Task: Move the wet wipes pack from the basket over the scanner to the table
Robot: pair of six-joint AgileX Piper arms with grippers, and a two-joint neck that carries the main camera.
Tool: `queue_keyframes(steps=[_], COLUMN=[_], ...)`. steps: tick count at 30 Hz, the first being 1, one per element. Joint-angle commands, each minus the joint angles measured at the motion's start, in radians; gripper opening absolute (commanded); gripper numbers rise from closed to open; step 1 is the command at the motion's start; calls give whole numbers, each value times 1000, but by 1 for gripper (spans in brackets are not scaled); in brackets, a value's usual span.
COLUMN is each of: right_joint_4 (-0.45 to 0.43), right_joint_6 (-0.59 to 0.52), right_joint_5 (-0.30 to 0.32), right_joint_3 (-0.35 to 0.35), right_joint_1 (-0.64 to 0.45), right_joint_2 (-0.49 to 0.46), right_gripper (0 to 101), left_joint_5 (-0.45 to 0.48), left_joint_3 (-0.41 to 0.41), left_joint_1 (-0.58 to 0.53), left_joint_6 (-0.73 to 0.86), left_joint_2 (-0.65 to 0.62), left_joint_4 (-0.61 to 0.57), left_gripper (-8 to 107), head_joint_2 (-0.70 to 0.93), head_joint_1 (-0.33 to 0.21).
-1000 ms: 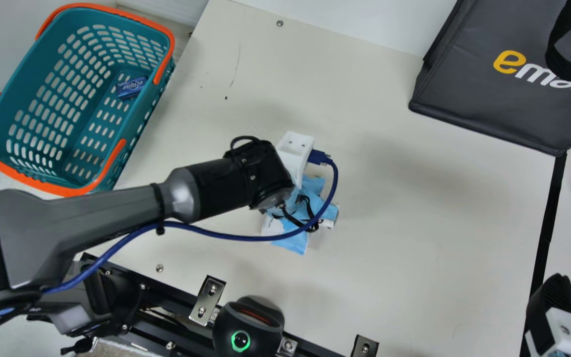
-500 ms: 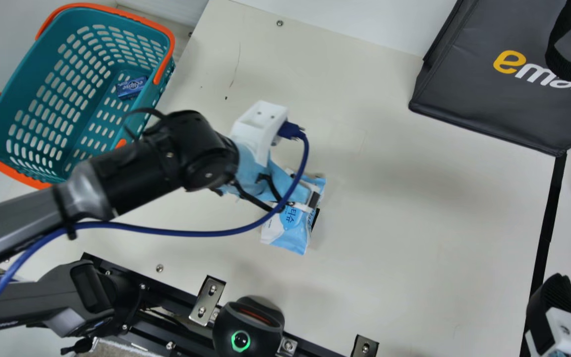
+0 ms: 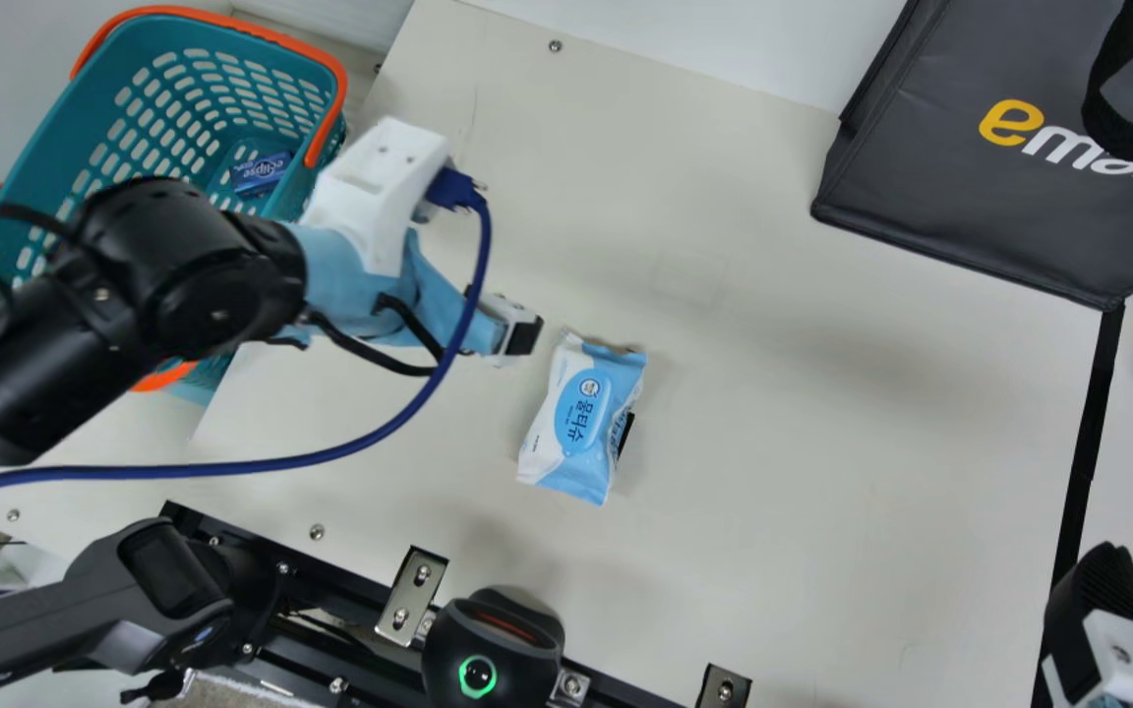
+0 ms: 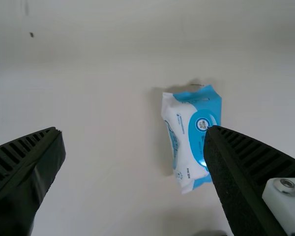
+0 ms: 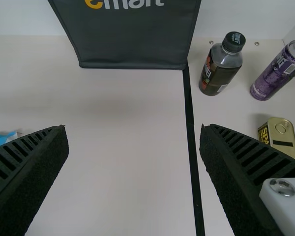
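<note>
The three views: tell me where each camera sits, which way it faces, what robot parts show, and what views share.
Main view: on the neck, facing down over the table; left arm, part of right arm.
Left wrist view: on that wrist, facing down at the wipes pack; open left gripper.
Right wrist view: on that wrist, facing the dark bag; open right gripper.
Main shares the pack with left wrist, the bag with right.

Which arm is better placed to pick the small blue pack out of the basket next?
Left, probably: the left gripper is open near the basket holding the small blue pack, while the right gripper is across the table by the black strip.
</note>
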Motion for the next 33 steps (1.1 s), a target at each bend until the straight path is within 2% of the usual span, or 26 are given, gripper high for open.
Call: queue_keyframes(steps=[1,17,26,33], right_joint_4=[0,0,0,0], right_joint_6=[0,0,0,0], right_joint_5=[0,0,0,0], right_joint_3=[0,0,0,0], right_joint_1=[0,0,0,0], right_joint_2=[0,0,0,0], right_gripper=[95,95,95,95], left_joint_5=[0,2,2,-5], left_joint_3=[0,0,-1,-1], left_joint_1=[0,0,6,-43], left_joint_6=[0,0,7,-45], left_joint_2=[0,0,3,20], left_joint_4=[0,0,-5,5], left_gripper=[90,90,90,90], head_joint_2=[2,-347,-347,-347], head_joint_1=[-30,-30,-30,-30])
